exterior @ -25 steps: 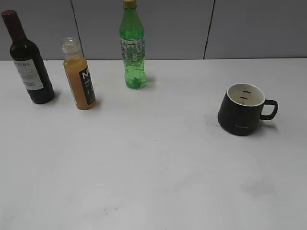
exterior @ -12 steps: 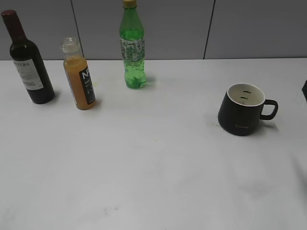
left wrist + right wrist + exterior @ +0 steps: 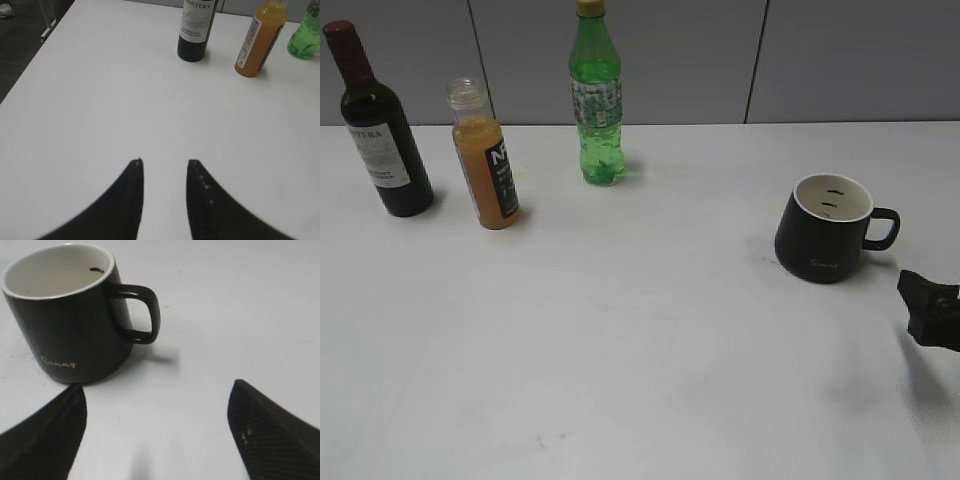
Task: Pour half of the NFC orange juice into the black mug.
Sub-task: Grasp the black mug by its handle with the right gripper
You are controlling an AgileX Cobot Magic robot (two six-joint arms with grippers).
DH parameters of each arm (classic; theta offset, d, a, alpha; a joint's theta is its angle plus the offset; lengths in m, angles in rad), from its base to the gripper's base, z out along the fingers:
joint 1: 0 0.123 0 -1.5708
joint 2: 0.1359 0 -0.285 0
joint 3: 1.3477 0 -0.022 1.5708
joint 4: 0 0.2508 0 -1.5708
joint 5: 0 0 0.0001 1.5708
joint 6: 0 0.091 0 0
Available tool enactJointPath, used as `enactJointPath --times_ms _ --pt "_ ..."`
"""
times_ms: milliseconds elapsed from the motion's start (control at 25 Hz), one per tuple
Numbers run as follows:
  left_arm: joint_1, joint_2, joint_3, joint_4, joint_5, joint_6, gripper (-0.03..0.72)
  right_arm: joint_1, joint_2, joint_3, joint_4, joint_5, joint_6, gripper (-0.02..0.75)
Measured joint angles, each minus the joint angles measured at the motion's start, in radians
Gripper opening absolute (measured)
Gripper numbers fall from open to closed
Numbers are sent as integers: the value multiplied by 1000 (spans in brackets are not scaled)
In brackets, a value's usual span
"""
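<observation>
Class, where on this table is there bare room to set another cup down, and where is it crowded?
Free: the wide stretch between the NFC orange juice and black mug, and the whole front. Crowded: the back left, where wine bottle, juice and green soda bottle stand, and beside the mug, near the right gripper.

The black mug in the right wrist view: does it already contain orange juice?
No, the black mug shows only a bare white interior with no liquid.

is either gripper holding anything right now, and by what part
Nothing is held. The left gripper and right gripper are both open and empty; the black mug and NFC orange juice stand untouched.
</observation>
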Motion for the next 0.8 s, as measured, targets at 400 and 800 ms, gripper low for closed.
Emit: enactJointPath --times_ms 400,800 --pt "0 0 0 0 0 0 238 -1 49 -83 72 -9 -31 657" --pt "0 0 0 0 0 0 238 -1 158 -174 72 -10 -31 642"
